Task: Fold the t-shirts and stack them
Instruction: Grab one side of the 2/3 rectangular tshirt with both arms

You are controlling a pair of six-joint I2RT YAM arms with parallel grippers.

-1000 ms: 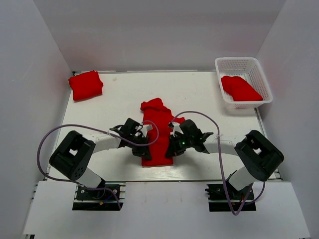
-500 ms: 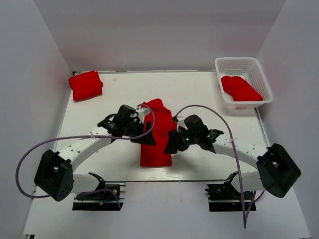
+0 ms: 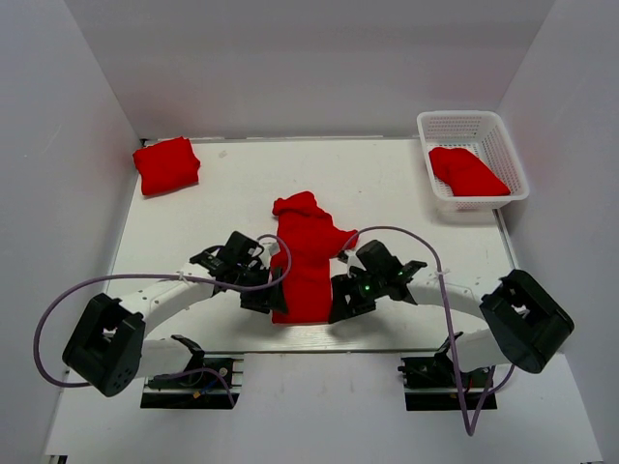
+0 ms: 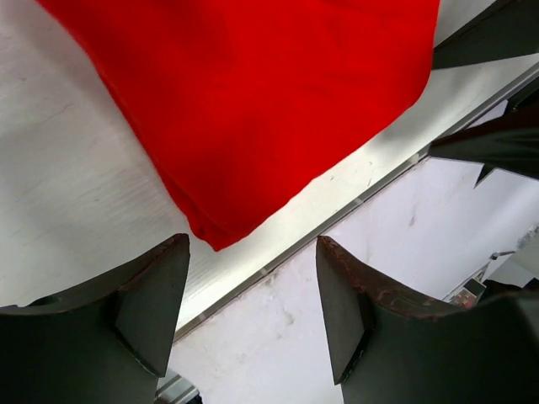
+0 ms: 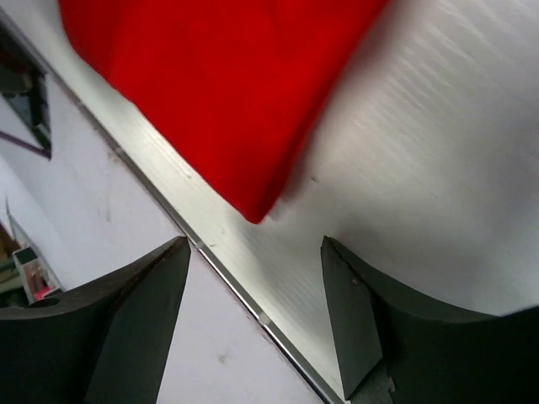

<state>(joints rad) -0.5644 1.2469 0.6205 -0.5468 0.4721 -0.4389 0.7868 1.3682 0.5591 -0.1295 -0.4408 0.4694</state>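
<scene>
1. Top external view showed the middle shirt [image 3: 308,261] lying on the table [image 3: 406,188] as a long narrow strip, its near end square and flat by the front edge, its far end bunched and lumpy
2. The left gripper [image 3: 269,290] sat at the strip's near left corner and the right gripper [image 3: 342,298] at its near right corner, each just beside the cloth
3. In the left wrist view the left gripper was released: its fingers [image 4: 147,307] stood apart with nothing between them, and the shirt's layered corner lay on the table just ahead of them, unpinched
4. In the right wrist view the right gripper was likewise released: its fingers [image 5: 135,324] were spread, with the shirt's corner pointing toward the gap and bare table between
5. A folded shirt [image 3: 166,164] lay at the far left of the table, and another shirt [image 3: 466,171] lay in the basket [image 3: 471,117] at the far right
6. The step in hand looked like the crosswise fold: the sides seemed already turned in, but the ends were not yet brought together
7. The next move would call for both grippers to close on the near corners through every layer, lift evenly and lay that end over the far one; the bunched far end may want flattening first, and the bundle would then go onto the folded shirt
</scene>
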